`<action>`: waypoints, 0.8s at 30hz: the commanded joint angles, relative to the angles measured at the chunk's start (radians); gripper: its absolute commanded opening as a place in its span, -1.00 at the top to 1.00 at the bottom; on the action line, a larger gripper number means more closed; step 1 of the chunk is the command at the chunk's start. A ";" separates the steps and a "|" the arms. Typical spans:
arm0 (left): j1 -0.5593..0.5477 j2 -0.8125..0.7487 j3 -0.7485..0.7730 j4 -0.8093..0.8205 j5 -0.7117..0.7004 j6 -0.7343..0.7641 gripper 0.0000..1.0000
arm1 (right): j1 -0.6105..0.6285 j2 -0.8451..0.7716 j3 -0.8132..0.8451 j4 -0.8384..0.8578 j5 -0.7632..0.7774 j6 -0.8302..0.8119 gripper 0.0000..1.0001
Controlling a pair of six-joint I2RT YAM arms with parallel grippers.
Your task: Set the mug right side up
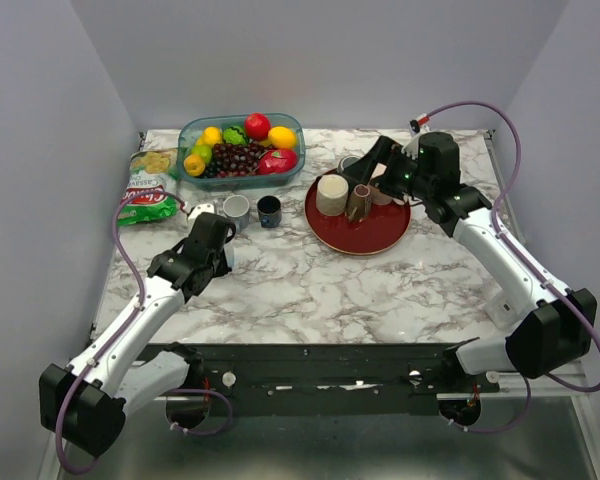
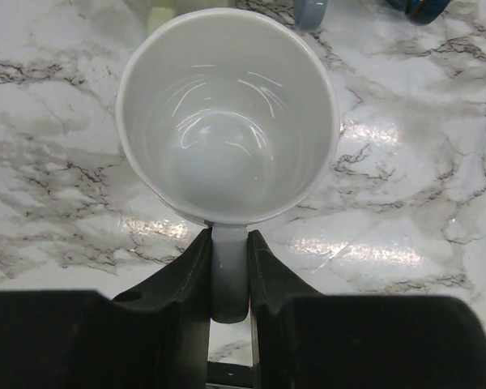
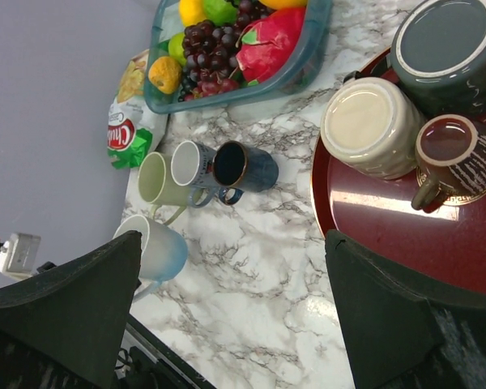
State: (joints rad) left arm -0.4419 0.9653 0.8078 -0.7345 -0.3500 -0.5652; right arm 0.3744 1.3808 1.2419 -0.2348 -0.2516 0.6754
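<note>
Left of the red tray (image 1: 375, 236), left gripper (image 2: 228, 243) pinched narrow on the white mug (image 2: 227, 121) handle, bare marble (image 2: 405, 162) alongside.

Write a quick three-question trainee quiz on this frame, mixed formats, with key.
1. True or false: the left gripper is shut on the handle of the white mug.
2. The cream mug on the red tray stands: A) rim-up B) bottom-up C) on its side.
3. Fill in: the right gripper has its jaws ____.
Key: 1 true; 2 B; 3 open.
</note>
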 commanded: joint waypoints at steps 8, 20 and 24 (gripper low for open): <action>-0.003 -0.008 -0.090 0.244 -0.121 -0.134 1.00 | 0.003 0.020 0.074 -0.086 0.046 -0.034 -0.99; -0.003 -0.016 -0.258 0.322 -0.116 -0.242 1.00 | 0.001 0.047 0.105 -0.181 0.035 -0.066 -0.99; -0.003 -0.025 -0.274 0.282 -0.109 -0.271 0.86 | 0.003 0.049 0.105 -0.201 0.060 -0.068 -0.99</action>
State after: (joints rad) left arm -0.4454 0.9573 0.5610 -0.4530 -0.4114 -0.7742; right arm 0.3744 1.4147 1.3224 -0.3840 -0.2291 0.6266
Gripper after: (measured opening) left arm 0.277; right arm 0.996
